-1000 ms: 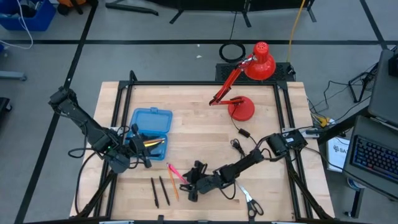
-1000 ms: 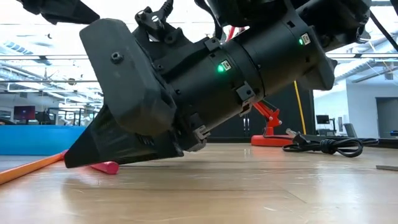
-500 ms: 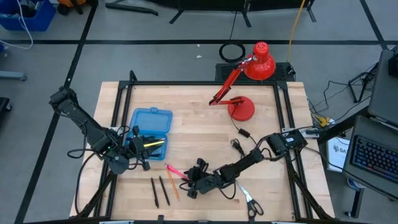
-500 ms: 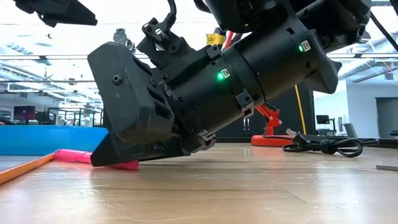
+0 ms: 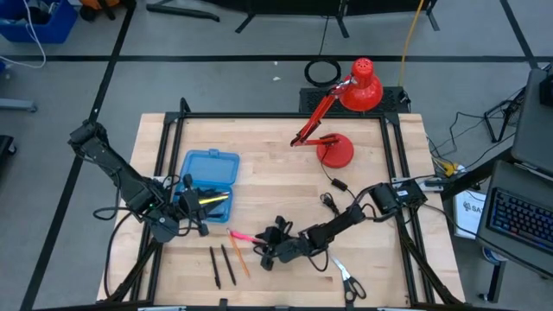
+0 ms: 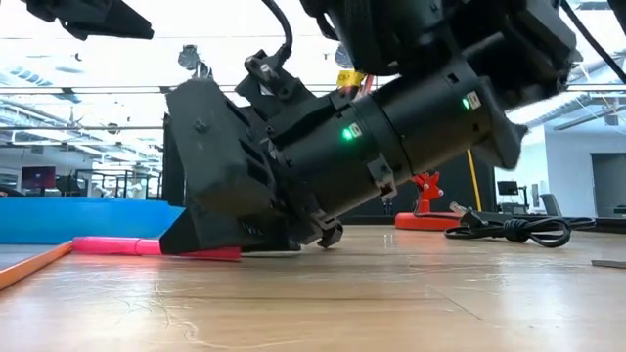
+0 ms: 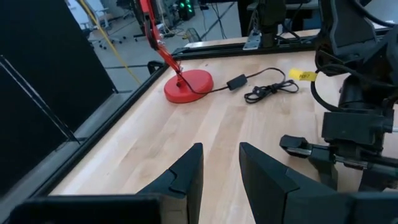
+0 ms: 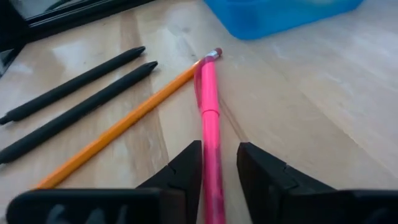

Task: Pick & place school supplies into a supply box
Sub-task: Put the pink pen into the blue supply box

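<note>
A pink pen lies on the wooden table, also seen in the high view and the low view. My right gripper is low over its near end and part open around it. Beside the pen lie an orange pencil and two black pens. The blue supply box stands open at the left with yellow pens inside. My left gripper hovers at the box's near end, slightly open and empty. Scissors lie near the front edge. My right gripper has the pink pen's end nearest the arm between its two fingers. The fingers slant down from the table's right and lie along the pen. The pen rests flat on the table, and its other end points toward the box.
A red desk lamp stands at the far right, its black cable coiled on the table behind my right arm. The black frame rails border the table. Bare wood lies between the box and the lamp.
My right gripper has moved a little toward the table's far right and tipped steeper. The pink pen has turned about on the table. Its near end has swung toward the far edge, and its other end has stayed nearly where it was.
</note>
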You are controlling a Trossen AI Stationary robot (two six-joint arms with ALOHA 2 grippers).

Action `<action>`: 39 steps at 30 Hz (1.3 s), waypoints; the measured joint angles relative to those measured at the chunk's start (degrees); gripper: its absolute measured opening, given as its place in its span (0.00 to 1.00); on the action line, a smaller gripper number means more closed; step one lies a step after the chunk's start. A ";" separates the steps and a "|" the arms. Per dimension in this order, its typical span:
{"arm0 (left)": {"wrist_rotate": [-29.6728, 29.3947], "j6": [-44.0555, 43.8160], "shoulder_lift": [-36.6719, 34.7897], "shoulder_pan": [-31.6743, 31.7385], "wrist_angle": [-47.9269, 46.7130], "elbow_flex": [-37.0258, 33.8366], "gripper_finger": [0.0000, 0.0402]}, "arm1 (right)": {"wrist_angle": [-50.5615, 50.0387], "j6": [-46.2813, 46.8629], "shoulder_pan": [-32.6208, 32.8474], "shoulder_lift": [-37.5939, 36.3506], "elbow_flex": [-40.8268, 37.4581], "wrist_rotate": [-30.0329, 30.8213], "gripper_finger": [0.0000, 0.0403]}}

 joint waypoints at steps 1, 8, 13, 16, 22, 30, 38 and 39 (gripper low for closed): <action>-0.04 0.02 0.00 0.00 -0.08 0.00 0.26 | 1.44 -1.45 0.00 0.04 -0.02 -0.04 0.23; -0.02 0.24 0.00 0.00 -0.43 0.00 0.26 | 5.50 -7.14 0.72 0.18 -0.04 -0.26 0.22; -0.02 -0.02 0.02 0.00 -0.50 0.00 0.26 | 3.47 -7.33 0.00 -0.04 -0.04 -2.33 0.22; 0.01 -0.46 0.02 0.00 -0.50 0.00 0.26 | 0.76 -7.16 -0.18 -0.08 -0.04 -2.41 0.22; 0.33 -1.57 0.02 0.00 -0.67 0.00 0.26 | 0.50 -6.64 -0.33 -0.08 -0.04 -3.14 0.12; 1.54 -1.70 0.02 0.00 -0.85 0.00 0.26 | 1.34 -5.73 -0.74 -0.13 -0.04 -4.89 0.05; 1.62 -1.70 0.02 0.00 -0.85 0.00 0.26 | 7.58 -10.78 0.25 -0.36 -0.11 -3.20 0.05; 1.63 -1.70 0.02 0.00 -0.85 0.00 0.26 | 7.43 -11.21 0.45 -0.53 -0.11 -2.72 0.05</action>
